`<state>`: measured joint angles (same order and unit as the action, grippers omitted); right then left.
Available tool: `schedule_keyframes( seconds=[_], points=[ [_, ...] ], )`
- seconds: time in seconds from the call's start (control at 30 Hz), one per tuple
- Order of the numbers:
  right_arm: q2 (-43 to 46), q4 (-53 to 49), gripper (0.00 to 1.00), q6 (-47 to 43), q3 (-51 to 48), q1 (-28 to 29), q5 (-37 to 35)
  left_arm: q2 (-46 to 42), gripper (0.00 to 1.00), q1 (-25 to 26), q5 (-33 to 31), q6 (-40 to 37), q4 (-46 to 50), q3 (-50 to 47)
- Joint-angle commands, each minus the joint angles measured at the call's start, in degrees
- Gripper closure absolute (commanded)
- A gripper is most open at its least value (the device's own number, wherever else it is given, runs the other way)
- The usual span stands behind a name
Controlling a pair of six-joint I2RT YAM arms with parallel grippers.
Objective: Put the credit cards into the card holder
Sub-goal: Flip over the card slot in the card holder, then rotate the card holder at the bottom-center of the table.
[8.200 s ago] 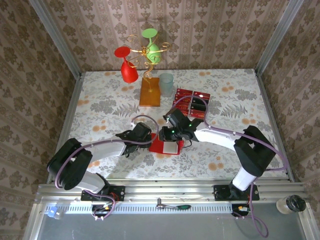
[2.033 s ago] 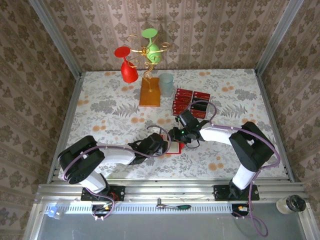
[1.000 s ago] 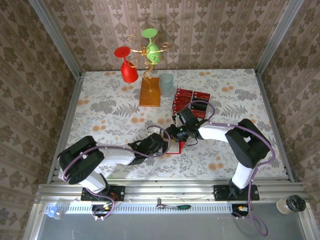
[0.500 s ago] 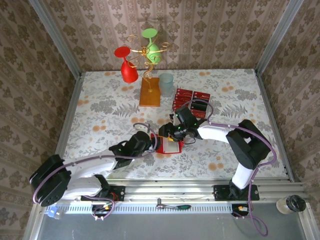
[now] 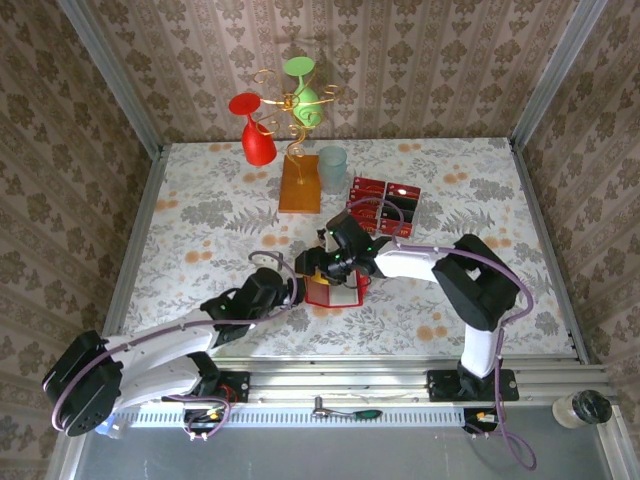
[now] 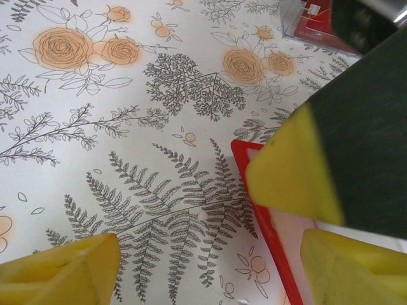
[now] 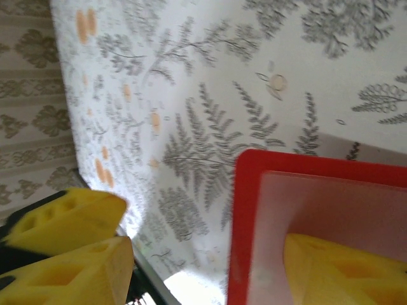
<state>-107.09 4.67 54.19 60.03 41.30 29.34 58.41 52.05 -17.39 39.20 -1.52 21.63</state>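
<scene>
Your left gripper (image 6: 210, 270) is open, fingers wide apart above the worktop (image 6: 95, 127). The card holder (image 6: 262, 210) lies at its 3 o'clock. Your right gripper (image 7: 203, 254) is open, straddling the holder's red edge. The credit cards (image 5: 383, 203) sit in the clear tray (image 6: 286, 14), at 1 o'clock from the holder.

Lab robot cell dressed as a home: wallpaper panels (image 5: 420, 60) framed by bare aluminium posts (image 5: 110, 75), floral tablecloth (image 5: 200, 215) on the bench, arm bases (image 5: 470, 383) bolted to an extrusion rail (image 5: 340, 372), screwdriver (image 5: 350, 411) lying alongside.
</scene>
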Motion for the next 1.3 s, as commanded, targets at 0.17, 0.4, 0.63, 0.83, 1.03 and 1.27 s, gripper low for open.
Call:
schedule_keyframes(
  seconds=[0.17, 0.4, 0.63, 0.83, 1.03, 1.27],
  points=[
    [-3.52, 2.06, 0.35, 1.46, 1.43, 0.35, -0.52, -0.76, 0.24, -0.70, -0.56, 0.77, 2.14, -0.62],
    [-0.50, -0.21, 0.35, 0.25, 2.80, -0.29, -0.14, 1.50, 0.24, -0.73, 0.11, 1.14, 1.62, 0.38],
    [4.32, -2.89, 0.38, -1.87, -0.95, -2.07, -2.01, 3.35, 0.23, -0.69, 0.47, 0.95, 1.54, 1.73],
    [6.96, -3.05, 0.61, -3.19, -6.06, -2.74, -3.83, 5.42, 0.23, -0.59, 0.95, 0.78, 0.84, 2.54],
    [5.73, -1.77, 0.88, -2.78, -8.44, -2.54, -3.67, 7.09, 0.21, -0.63, 1.34, 0.38, 0.11, 3.49],
    [1.72, 0.12, 0.90, -1.05, -6.51, -0.46, -3.74, 8.77, 0.12, -0.60, 1.72, -0.45, -0.15, 4.83]
  ],
)
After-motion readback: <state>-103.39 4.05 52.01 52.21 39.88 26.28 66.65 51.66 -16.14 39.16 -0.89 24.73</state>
